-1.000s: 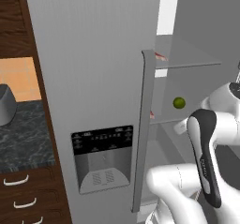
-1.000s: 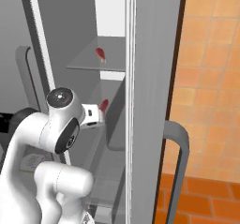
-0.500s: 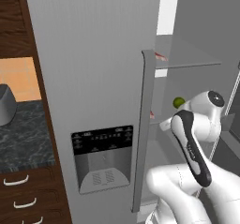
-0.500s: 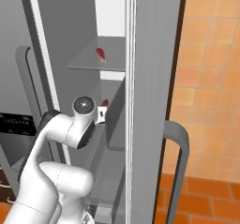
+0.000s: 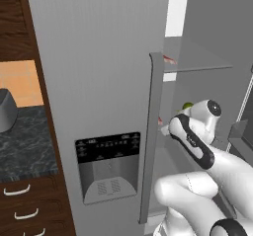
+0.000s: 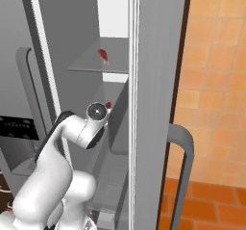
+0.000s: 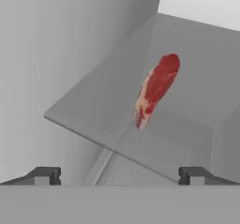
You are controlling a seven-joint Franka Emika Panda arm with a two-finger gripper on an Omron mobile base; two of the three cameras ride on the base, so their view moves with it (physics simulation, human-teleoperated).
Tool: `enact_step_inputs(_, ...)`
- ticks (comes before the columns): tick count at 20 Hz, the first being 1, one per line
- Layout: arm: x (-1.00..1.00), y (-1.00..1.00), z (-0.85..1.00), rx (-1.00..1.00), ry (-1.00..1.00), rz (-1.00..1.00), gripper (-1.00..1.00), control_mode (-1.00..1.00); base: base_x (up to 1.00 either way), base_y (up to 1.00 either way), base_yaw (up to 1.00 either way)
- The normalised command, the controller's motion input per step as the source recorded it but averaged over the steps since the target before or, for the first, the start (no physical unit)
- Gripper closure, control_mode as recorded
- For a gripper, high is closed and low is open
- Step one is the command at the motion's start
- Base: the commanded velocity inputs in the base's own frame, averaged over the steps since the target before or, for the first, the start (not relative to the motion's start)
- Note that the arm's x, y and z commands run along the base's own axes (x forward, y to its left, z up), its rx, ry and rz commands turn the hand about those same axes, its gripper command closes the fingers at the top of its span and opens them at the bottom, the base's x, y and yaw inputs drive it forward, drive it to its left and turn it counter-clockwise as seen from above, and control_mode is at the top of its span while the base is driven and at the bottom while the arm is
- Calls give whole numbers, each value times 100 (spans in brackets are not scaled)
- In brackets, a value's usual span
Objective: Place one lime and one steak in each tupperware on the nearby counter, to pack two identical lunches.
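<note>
Steak (image 7: 157, 88) lying on a grey fridge shelf (image 7: 103, 110), gripper (image 7: 119, 175) spread wide and empty short of it, 1 lime (image 5: 188, 105) behind the arm, another steak (image 6: 103, 56) on the upper shelf (image 6: 86, 63)

a: what's around? b: a grey fridge (image 5: 99, 82) with a dispenser panel (image 5: 107, 167), glass shelves (image 6: 98, 63) inside
a: and beyond? b: orange tiled wall (image 6: 216, 80), dark wood drawers (image 5: 24, 210)
</note>
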Motion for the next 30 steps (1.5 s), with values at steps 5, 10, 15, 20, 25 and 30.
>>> enact_step_inputs(5, 60, 0, -6, 0, 0, 0, -100, -100, 0, 0, 0)
enact_step_inputs(10, 50, 0, -13, 0, 0, 0, -100, -100, 0, 0, 0)
enact_step_inputs(15, 46, -2, -17, 0, 0, 0, -100, -100, 0, 0, 0)
enact_step_inputs(20, 49, -12, -26, 0, 0, 0, -100, -100, 0, 0, 0)
enact_step_inputs(25, 51, -10, -45, 0, -1, 3, -100, -100, 0, 0, 0)
enact_step_inputs(30, 13, -5, -77, 0, -1, 2, 100, -100, 0, 0, 0)
